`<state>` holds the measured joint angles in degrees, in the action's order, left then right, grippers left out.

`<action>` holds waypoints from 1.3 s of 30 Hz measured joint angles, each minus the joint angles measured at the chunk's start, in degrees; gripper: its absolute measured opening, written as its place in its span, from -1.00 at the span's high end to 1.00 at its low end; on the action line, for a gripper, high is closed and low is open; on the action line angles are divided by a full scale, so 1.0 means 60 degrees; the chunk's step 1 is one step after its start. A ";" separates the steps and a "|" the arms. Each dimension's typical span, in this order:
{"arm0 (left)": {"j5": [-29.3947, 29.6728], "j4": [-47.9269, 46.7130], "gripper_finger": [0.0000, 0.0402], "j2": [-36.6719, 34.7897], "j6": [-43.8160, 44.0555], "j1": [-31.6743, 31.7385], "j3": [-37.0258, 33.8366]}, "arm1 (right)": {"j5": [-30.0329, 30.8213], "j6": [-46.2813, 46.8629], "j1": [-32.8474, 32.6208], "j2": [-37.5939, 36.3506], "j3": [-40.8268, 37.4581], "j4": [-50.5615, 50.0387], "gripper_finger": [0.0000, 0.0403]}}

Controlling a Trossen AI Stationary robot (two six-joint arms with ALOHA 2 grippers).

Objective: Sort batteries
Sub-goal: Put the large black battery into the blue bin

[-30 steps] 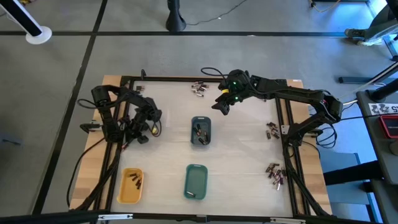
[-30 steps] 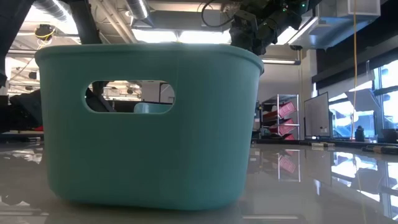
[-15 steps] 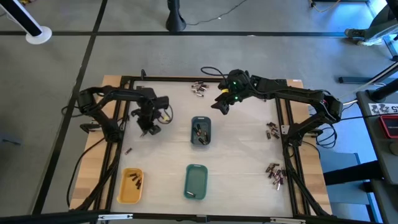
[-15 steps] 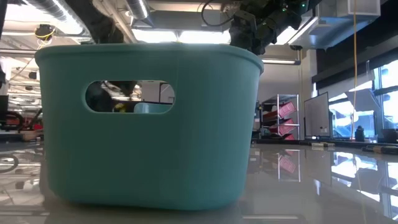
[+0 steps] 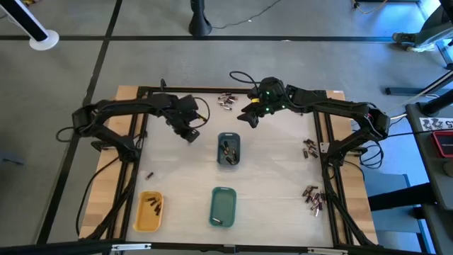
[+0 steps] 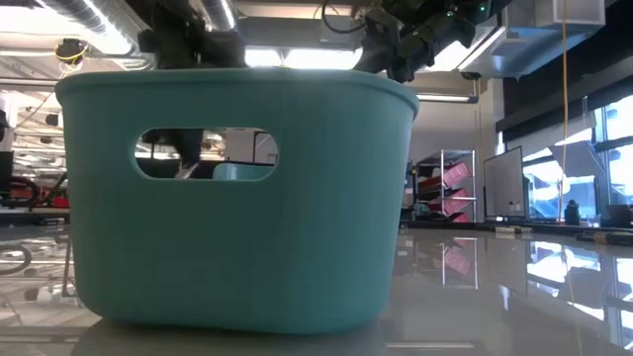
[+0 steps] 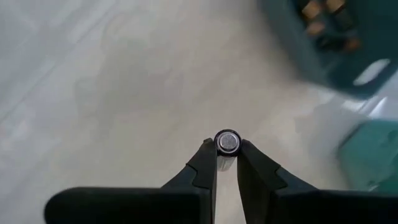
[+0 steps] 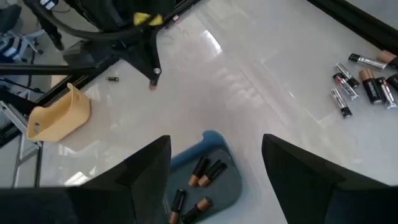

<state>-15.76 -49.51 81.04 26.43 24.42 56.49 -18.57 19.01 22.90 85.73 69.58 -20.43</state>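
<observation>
Pale glossy table (image 5: 276,177) inside a black frame, grey floor around it. Left gripper (image 7: 227,163) sits over the table between the far edge and the grey-blue tray (image 5: 228,149), to that tray's left in the high view; its fingers (image 7: 203,165) are pinched on a single battery (image 7: 227,143), seen end-on with a silvery round face. Right gripper (image 8: 214,158) is over the far middle of the table, just beyond the grey-blue tray, fingers spread apart and holding nothing. Grey-blue tray holds several dark and copper-toned batteries (image 8: 200,171). Yellow tray (image 5: 148,210) at the near left holds a few small cells (image 5: 154,205); green tray (image 5: 223,206) at the near centre, contents hard to make out. Loose batteries elsewhere: a cluster at the far edge (image 5: 226,101), a group by the right frame rail (image 5: 309,146), another group at the near right (image 5: 312,197), and one lone cell (image 5: 149,175) on the left side of the table. Low view is filled by the green tray's wall (image 6: 237,198), with both arms showing above it.
</observation>
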 joint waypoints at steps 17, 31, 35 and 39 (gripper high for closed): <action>-0.0173 0.3986 0.83 -0.0131 0.1619 -0.1137 0.0000 | -0.0004 0.0526 -0.0004 0.0000 0.0000 0.0001 -0.26; -0.0253 0.6541 0.85 0.0022 0.1825 -0.1383 0.0000 | -0.0079 0.0541 -0.0401 0.0000 0.0000 -0.0117 -0.26; -0.0549 0.7190 0.83 0.0468 0.2060 -0.1383 -0.0004 | -0.0084 0.0557 -0.0401 -0.0051 0.0000 -0.0231 -0.26; -0.0599 0.7346 0.83 0.1023 0.2100 -0.1411 -0.0004 | 0.0540 0.0457 -0.0382 -0.0363 0.0000 -0.1192 -0.26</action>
<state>-19.35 -5.44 87.17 39.03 15.95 56.47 -15.33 21.76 20.60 83.56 69.58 -27.59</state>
